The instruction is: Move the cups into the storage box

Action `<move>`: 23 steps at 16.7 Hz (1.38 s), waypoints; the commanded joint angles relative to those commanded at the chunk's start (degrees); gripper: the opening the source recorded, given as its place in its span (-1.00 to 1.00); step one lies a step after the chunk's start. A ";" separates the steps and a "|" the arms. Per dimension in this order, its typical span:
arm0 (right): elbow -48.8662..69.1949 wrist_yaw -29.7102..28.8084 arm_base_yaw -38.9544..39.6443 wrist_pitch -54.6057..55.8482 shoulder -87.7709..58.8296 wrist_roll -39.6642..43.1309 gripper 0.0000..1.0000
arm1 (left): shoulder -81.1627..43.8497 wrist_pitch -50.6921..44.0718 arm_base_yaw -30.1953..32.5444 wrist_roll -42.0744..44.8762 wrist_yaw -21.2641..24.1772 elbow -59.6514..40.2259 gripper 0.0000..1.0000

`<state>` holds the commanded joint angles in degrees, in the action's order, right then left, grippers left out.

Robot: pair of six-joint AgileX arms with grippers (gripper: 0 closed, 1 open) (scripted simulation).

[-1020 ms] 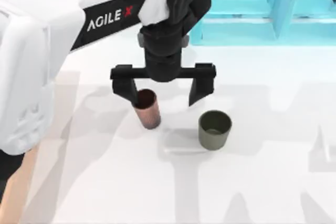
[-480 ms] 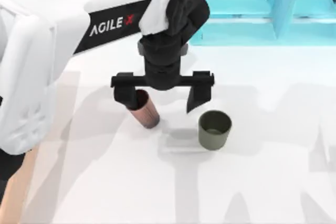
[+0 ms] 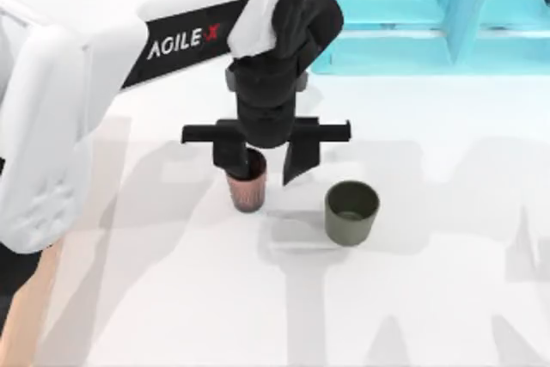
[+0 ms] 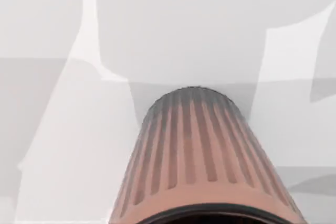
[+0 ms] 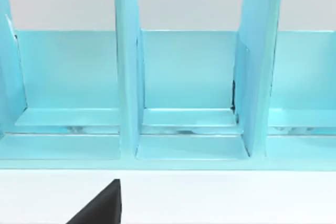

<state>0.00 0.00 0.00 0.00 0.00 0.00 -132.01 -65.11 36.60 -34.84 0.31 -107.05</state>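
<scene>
The dark red-brown ribbed cup (image 3: 247,188) stands upright on the white table left of centre, and its ribbed side shows close up in the left wrist view (image 4: 199,156). My left gripper (image 3: 264,163) hangs over it, open. One finger (image 3: 229,154) is against the cup's rim on the left, while the other finger (image 3: 298,159) is still apart from it on the right. The olive green cup (image 3: 351,211) stands alone to the right. A light wooden strip (image 3: 30,307) at the bottom left, under my left arm, looks like a wall of the storage box.
A turquoise shelf unit (image 3: 412,15) runs along the back right, and the right wrist view faces its compartments (image 5: 189,77). A black part of my right gripper (image 5: 100,208) shows there above the table. White table surface lies open in front of both cups.
The left gripper's fingers have closed in around the red-brown cup. The cup leaned half a second ago and now stands upright. The green cup has not moved.
</scene>
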 joint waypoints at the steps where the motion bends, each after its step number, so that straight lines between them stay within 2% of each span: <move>1: 0.00 0.00 0.00 0.00 0.00 0.00 1.00 | 0.00 0.00 0.00 0.00 0.00 0.00 -0.66; 3: 0.00 0.00 0.00 0.00 0.00 0.00 1.00 | 0.00 0.00 0.00 0.00 0.00 0.00 -0.96; 4: 0.00 0.00 0.00 0.00 0.00 0.00 1.00 | 0.00 0.00 0.00 0.00 0.00 0.00 -1.00; 14: 0.00 0.00 0.00 0.00 0.00 0.00 1.00 | 0.87 -0.97 -0.77 0.85 0.08 0.03 -1.00; 23: 0.00 0.00 0.00 0.00 0.00 0.00 1.00 | 14.05 -14.33 -11.77 11.58 -0.13 -0.30 -1.00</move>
<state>0.00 0.00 0.00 0.00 0.00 0.00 -117.96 -79.44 24.83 -23.27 0.17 -107.35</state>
